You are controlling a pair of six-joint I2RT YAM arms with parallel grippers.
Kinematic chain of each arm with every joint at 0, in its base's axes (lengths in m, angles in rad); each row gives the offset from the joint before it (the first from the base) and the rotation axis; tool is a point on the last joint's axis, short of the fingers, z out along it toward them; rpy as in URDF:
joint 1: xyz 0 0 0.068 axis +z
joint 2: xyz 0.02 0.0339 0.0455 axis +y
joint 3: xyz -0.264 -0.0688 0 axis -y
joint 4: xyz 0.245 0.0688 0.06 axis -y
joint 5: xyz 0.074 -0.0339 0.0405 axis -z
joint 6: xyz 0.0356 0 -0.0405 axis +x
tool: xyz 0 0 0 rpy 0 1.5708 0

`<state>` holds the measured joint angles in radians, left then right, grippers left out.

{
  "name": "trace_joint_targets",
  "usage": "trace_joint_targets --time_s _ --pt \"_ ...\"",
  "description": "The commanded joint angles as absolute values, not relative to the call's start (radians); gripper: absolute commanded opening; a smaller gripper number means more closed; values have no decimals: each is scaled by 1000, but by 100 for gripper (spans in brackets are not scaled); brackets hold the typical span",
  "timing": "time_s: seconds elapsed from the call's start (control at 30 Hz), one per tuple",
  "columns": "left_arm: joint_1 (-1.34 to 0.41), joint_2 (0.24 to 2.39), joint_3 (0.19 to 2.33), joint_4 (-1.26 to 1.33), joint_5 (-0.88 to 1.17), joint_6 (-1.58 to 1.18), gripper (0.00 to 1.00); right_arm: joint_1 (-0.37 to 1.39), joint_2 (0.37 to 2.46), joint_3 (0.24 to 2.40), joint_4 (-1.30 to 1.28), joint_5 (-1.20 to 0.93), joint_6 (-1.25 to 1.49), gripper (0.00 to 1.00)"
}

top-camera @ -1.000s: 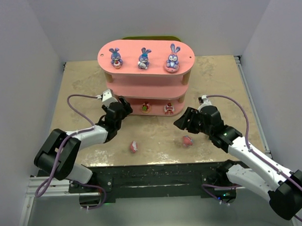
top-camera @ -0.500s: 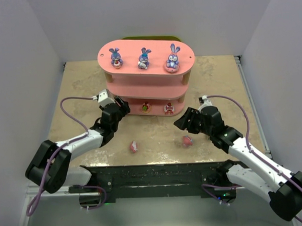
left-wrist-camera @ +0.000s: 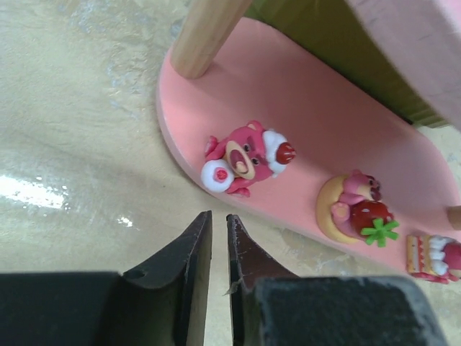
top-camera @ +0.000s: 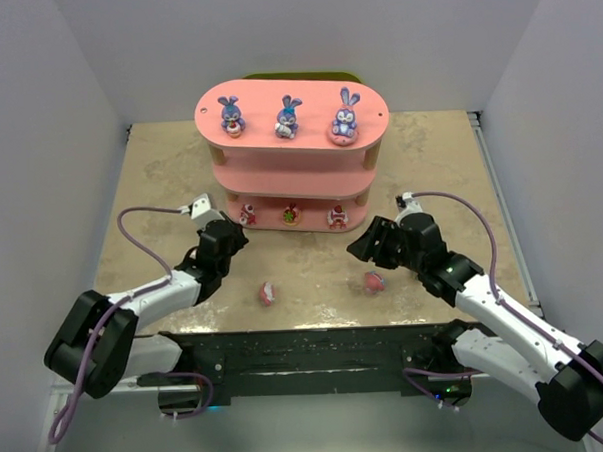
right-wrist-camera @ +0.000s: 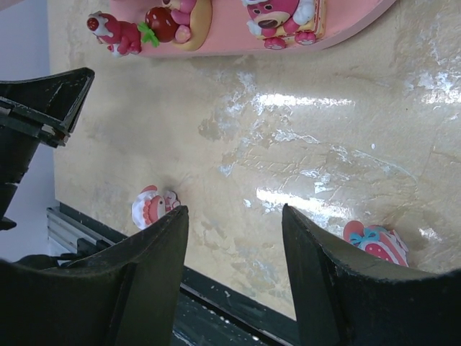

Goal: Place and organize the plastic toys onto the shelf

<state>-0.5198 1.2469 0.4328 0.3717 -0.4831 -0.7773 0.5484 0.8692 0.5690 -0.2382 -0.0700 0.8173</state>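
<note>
The pink shelf (top-camera: 319, 175) stands at the back of the table with three purple-blue bunnies (top-camera: 288, 117) in a row on its top board. Three small pink and red toys sit on its bottom board (left-wrist-camera: 317, 122); the leftmost is a pink bear (left-wrist-camera: 248, 156). My left gripper (left-wrist-camera: 219, 216) is shut and empty, its tips just short of that bear over the table. Two loose toys lie near the front edge: a white-and-red one (top-camera: 269, 292) and a red one with a blue bow (top-camera: 373, 281). My right gripper (right-wrist-camera: 234, 210) hangs open above the table between them, holding nothing.
A wooden post (left-wrist-camera: 205, 36) carries the shelf's left end. A green object (top-camera: 295, 76) shows behind the shelf. The black rail (top-camera: 307, 351) runs along the near edge, and grey walls close in on both sides.
My left gripper has drawn back from the bottom board toward the near left and shut, leaving the pink bear standing at the board's left end. The right arm has not moved.
</note>
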Motion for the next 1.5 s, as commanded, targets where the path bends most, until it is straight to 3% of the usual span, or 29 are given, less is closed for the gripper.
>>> trace_joint_targets --time_s 0.0,0.83,1.47 --pt "-491 1304 445 428 -492 -778 18 545 874 572 -193 -69 815 58" --pt "-440 1526 549 558 -298 -744 18 545 888 578 -189 -75 807 57" --pt "-440 1479 519 548 -265 -767 22 545 893 565 -190 -87 804 58"
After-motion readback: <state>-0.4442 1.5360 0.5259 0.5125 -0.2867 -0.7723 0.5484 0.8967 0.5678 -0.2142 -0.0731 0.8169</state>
